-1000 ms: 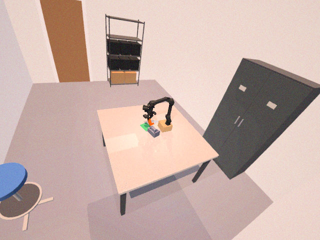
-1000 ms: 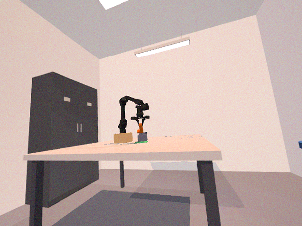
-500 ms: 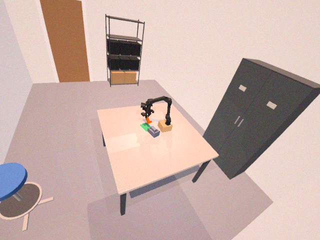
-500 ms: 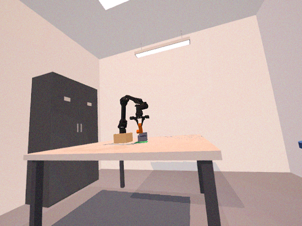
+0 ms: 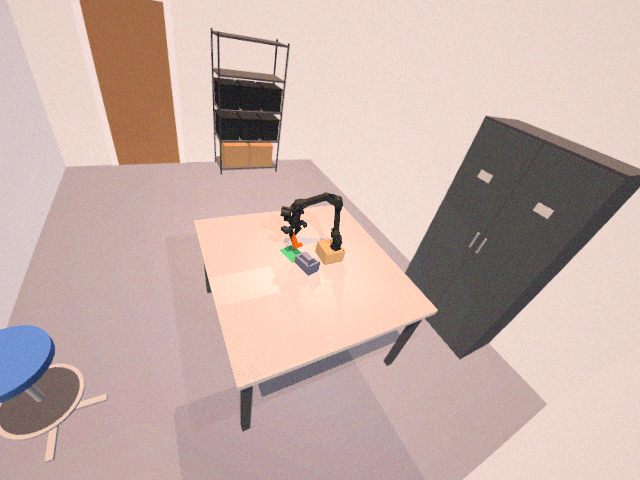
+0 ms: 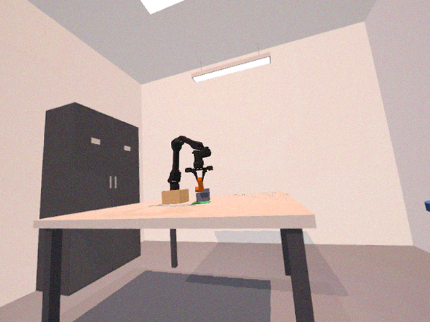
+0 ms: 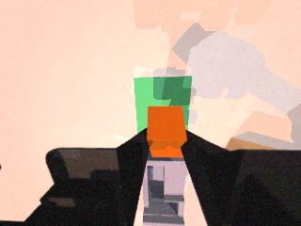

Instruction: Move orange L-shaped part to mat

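The orange L-shaped part (image 5: 295, 241) (image 6: 199, 184) (image 7: 166, 123) hangs steeply tilted, nearly upright, from my gripper (image 5: 293, 235) (image 6: 199, 179) (image 7: 164, 132), its L-shaped end lowest. My gripper is shut on its upper end and points down. The part is in the air above the green mat (image 5: 288, 253) (image 6: 201, 202) (image 7: 144, 96), near the mat's tray side. The grey tray (image 5: 308, 266) (image 6: 203, 195) (image 7: 176, 170) stands beside the mat, and its pocket shows empty. In the wrist view the part hides some of the mat, and the tray's sides show between the fingers.
The arm stands on a wooden block (image 5: 329, 252) (image 6: 175, 196) (image 7: 256, 141) close beside the tray, on the table (image 5: 320, 315) (image 6: 242, 207). A dark cabinet (image 5: 516, 206) (image 6: 87, 169) stands off the table. The arm's shadow falls across part of the mat.
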{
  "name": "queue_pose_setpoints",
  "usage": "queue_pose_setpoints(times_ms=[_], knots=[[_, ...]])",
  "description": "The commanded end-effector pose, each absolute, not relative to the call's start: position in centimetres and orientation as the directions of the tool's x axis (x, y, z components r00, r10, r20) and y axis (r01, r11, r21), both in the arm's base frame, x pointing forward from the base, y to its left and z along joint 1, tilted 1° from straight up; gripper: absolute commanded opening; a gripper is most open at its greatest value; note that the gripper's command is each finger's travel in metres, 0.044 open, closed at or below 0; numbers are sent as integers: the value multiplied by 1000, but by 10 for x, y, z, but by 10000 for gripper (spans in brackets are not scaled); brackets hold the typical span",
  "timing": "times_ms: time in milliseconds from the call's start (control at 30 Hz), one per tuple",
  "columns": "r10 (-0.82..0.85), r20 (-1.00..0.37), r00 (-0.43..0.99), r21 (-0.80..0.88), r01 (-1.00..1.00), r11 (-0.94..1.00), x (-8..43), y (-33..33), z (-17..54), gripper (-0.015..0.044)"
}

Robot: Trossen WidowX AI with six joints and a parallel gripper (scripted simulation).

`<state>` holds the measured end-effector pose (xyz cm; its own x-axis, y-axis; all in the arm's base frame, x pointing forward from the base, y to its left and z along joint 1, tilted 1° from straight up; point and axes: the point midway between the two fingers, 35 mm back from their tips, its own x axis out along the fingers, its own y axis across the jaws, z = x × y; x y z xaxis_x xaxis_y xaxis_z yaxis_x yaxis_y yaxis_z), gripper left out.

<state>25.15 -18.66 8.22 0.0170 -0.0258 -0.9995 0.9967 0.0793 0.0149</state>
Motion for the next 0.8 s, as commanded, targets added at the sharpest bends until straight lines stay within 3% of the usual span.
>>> queue_pose_setpoints(times_ms=[0, 767], knots=[[-20, -1000, 4, 3, 996, 86, 249, -186, 72, 0], [-20, -1000, 4, 3, 996, 86, 249, -186, 37, 0]])
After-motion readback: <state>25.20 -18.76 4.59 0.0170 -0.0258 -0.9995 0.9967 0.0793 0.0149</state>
